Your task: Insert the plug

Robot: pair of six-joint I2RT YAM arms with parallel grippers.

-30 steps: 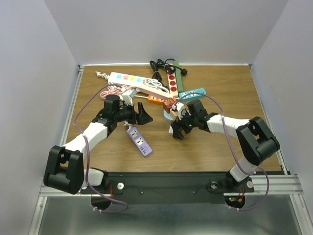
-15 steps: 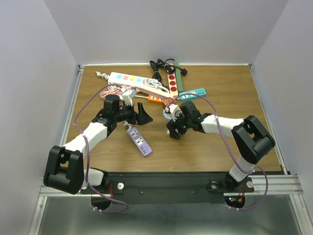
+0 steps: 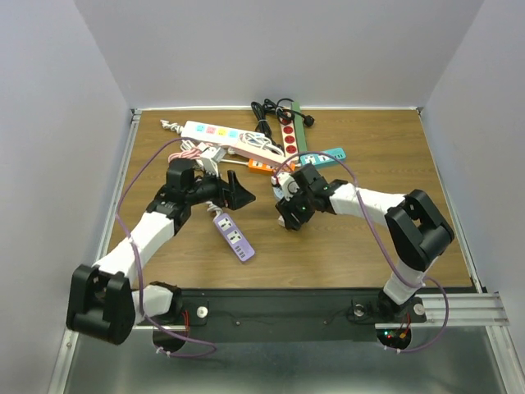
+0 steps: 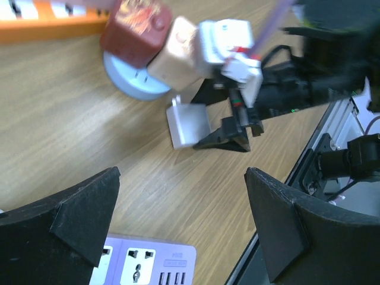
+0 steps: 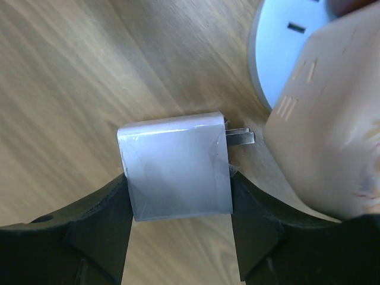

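Observation:
The plug (image 5: 175, 172) is a white cube charger lying flat on the wooden table, its two metal prongs pointing at a round pale-blue socket (image 5: 285, 53). My right gripper (image 5: 178, 178) has one black finger pressed on each side of the plug. The left wrist view shows the same plug (image 4: 189, 124) with the right fingers (image 4: 231, 133) beside it. My left gripper (image 4: 181, 172) hangs open above the end of a purple power strip (image 4: 142, 264). From above, the right gripper (image 3: 287, 220) sits low, right of the purple power strip (image 3: 233, 235), and the left gripper (image 3: 242, 190) is above it.
A beige adapter (image 5: 326, 130) and a red-brown cube (image 4: 133, 32) are stacked at the round socket. At the back lie a white power strip (image 3: 215, 131), a red one (image 3: 289, 135), a teal one (image 3: 324, 156), an orange one (image 3: 261, 167) and black cords (image 3: 271, 111).
My right gripper has moved left and closed its fingers onto the white plug. The left arm has shifted slightly, its gripper still wide open.

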